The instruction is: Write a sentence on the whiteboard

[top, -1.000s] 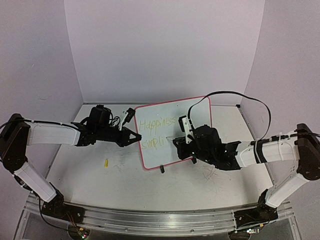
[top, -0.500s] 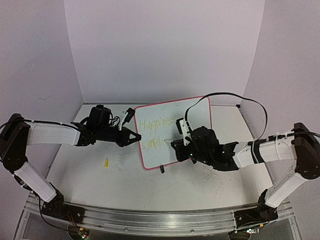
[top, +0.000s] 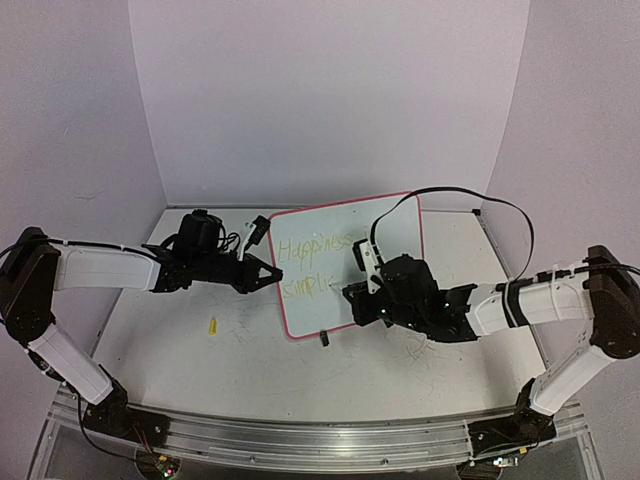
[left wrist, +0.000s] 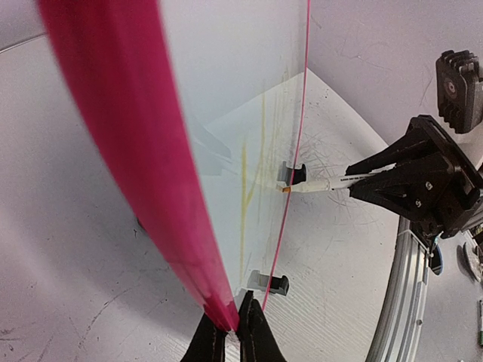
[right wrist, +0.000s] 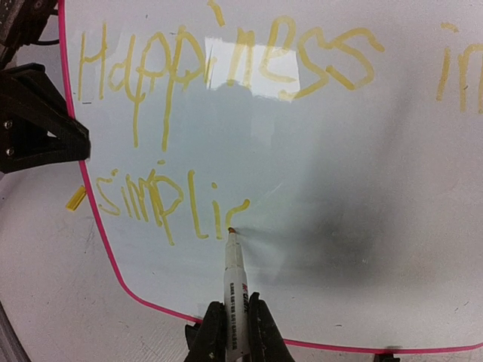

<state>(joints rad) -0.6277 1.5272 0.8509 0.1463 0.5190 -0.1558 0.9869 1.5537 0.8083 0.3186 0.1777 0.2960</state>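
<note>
- Tabletop, white, scored all over with grey scribble scratches; small yellow cap lying loose on it, left of the whiteboard's lower corner.
- Pale lilac walls on 3 sides, plain and evenly lit.
- Ribbed aluminium rail along the near edge, carrying both arm bases.
- Whiteboard at mid-table toward the back wall, standing up from the surface on 2 black clip feet, red-pink rim all round, a bright glare patch on its face in the right wrist view.
- Sentence in yellow-green across 2 lines: "Happiness in" above, "simplic" below.
- Left gripper closed tight on the whiteboard's left rim, the pink edge pinched between its fingertips.
- Right gripper closed around a white marker with dark lettering, barrel lying lengthwise between the fingers, tip against the whiteboard at the lower end of the unfinished "c".
- Black cable arcing from the right wrist over the right arm.
</note>
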